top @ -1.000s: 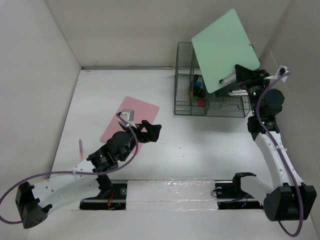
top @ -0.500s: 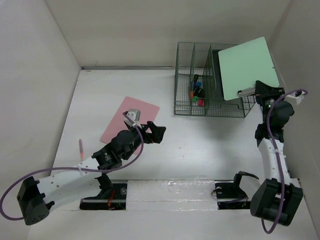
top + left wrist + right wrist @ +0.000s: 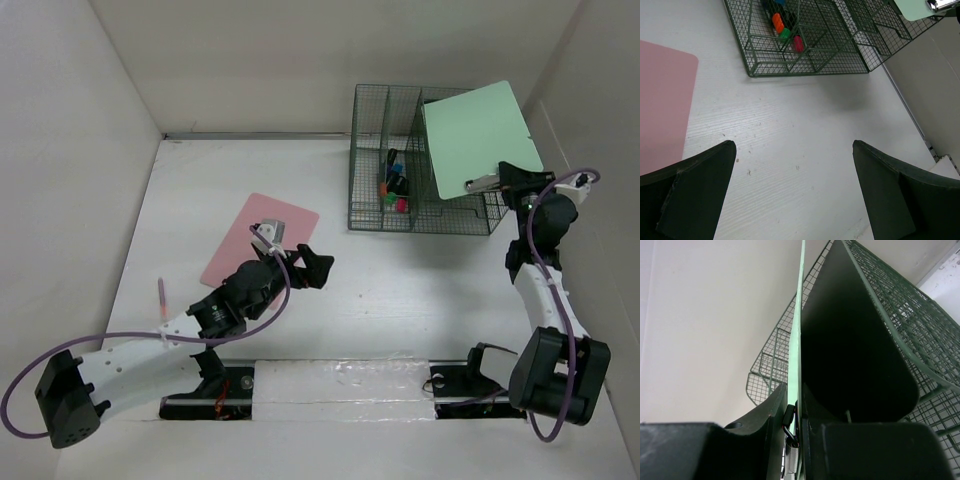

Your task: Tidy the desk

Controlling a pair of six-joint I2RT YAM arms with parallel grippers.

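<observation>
Within the last second, the right gripper [image 3: 486, 183] carried the pale green flat clipboard [image 3: 478, 135] away from the middle of the green wire-mesh organizer rack [image 3: 400, 228] toward the right wall. The board now hung over the rack's rightmost compartment. The right wrist view showed the board edge-on [image 3: 800, 315], with both fingers pressed on its thin edge near the metal clip. I judged that it was being lined up for that slot. Whether its lower edge had entered the slot, I could not tell.

The left gripper [image 3: 308, 265] had advanced a little. Its fingers were spread wide and empty above the matte-white rectangular desk [image 3: 790, 125], beside the pink flat mat [image 3: 240, 250].

The desk [image 3: 400, 300] lay flat under both arms. Its longer side seemed to run left to right across the top view, with the rack in the far right corner. The clipboard was tilted, its face toward the top camera and its clip end pointing to the near side. It looked almost as wide as long, so its long axis was uncertain. The mat and a thin pink pen [image 3: 160, 296] still waited on the desk, so the tidying was unfinished.
</observation>
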